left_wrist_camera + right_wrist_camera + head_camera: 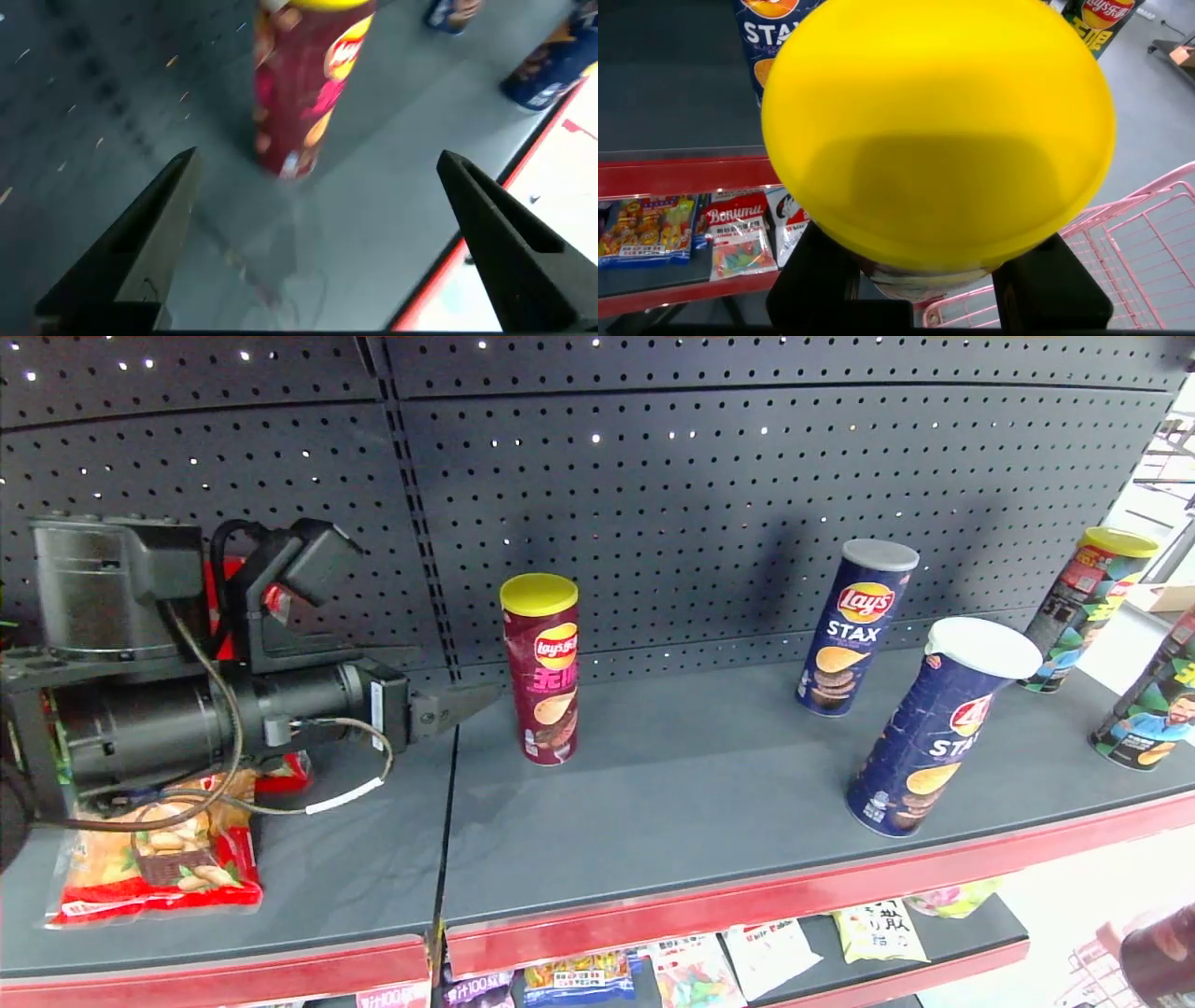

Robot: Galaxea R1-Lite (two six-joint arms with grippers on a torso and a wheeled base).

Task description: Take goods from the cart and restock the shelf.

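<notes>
Held can: a yellow-lidded can [938,131] sat in the right gripper [929,280], above the pink cart [1148,243] and in front of the shelf [709,775] and its red edge.
Right gripper: its dark fingers were clamped on either side of the can's body, just under the lid.
Handling: judged light and stiff, a smooth tube likely to slip. The contents looked fragile, so a hard squeeze could dent the wall.
Where to hold: across the body, as it was held. The lid would probably pop off if taken alone.
Shelved can: a maroon can [541,667] with the same yellow lid stood upright on the shelf, close to the pegboard back [709,495].
Left gripper: the left gripper [462,702] hung at 9 o'clock of the maroon can, near it but apart, its fingers spread wide and holding nothing.
Neighbours: a blue can [854,630] stood at 3 o'clock of the maroon can and a second blue can [934,733] at 4 o'clock, nearer the red edge, with bare deck between.
Further out: a peanut bag [154,868] lay flat at 7 o'clock of the left gripper.
</notes>
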